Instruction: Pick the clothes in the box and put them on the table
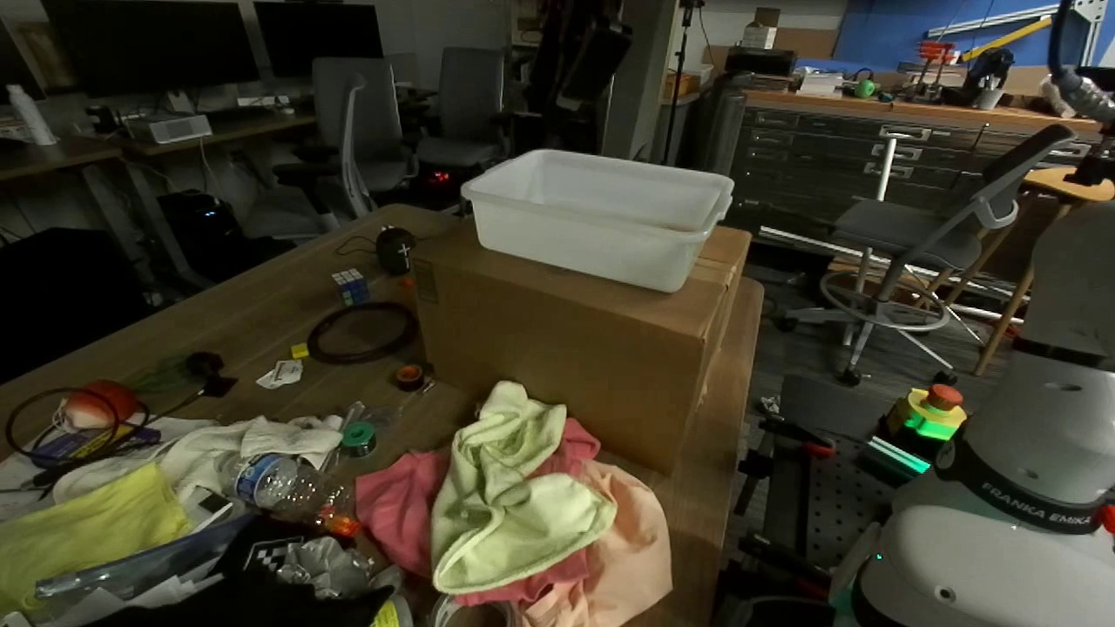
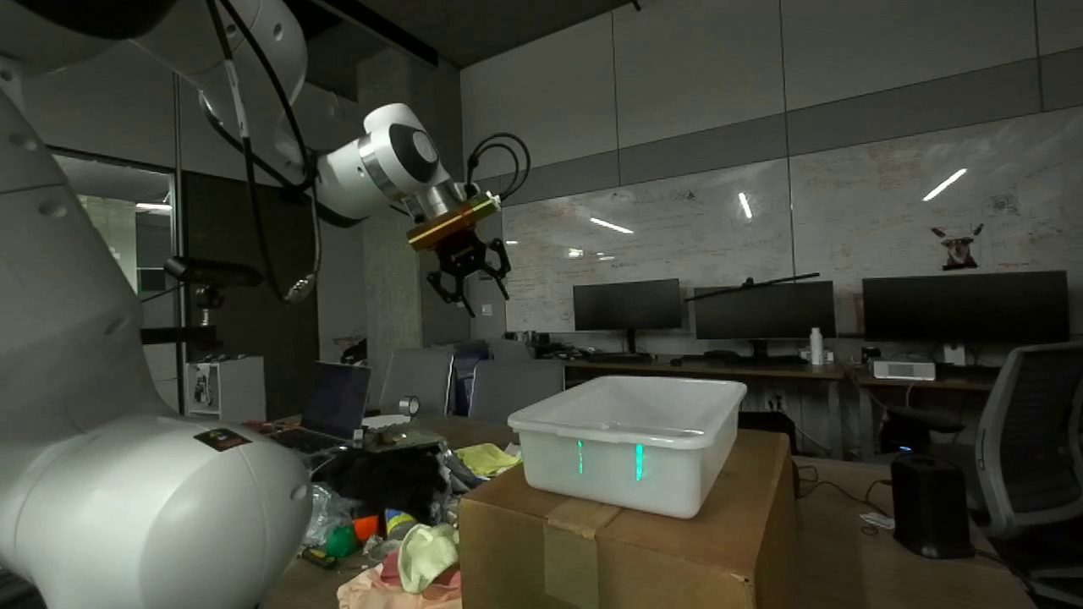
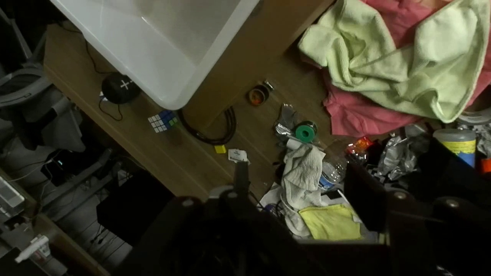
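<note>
hand (image 2: 489, 306): hanging left of centre at mid-height of the frame in an exterior view, spread wide and holding nothing; in the wrist view I'm seeing only the scene below through its gap.
yellow-green cloth (image 1: 514, 514): lying crumpled uppermost, low in the middle of the frame in an exterior view.
pink-red cloth (image 1: 396, 505): spreading underneath, showing mostly at its left in that same frame.
peach cloth (image 1: 640, 531): poking out to the right, running toward the bottom edge.
desk (image 1: 253, 322): carrying all three, touching or just beside the carton (image 1: 557, 348); I'm not making out which.
white box (image 1: 566, 239): sitting on the carton; I'm finding no garment in the part of its inside that is showing.
hand to clothes (image 3: 402, 74): they're lying toward the upper right of the wrist view, well below the hand, while the white box is jutting in at the upper left.
long axis: the yellow-green cloth is stretching roughly left to right there, sloping downward.
my reading: I'm judging the job nearly finished; I'm probably withdrawing next, or, if tidying, heading upper right and down, avoiding the box corner.
</note>
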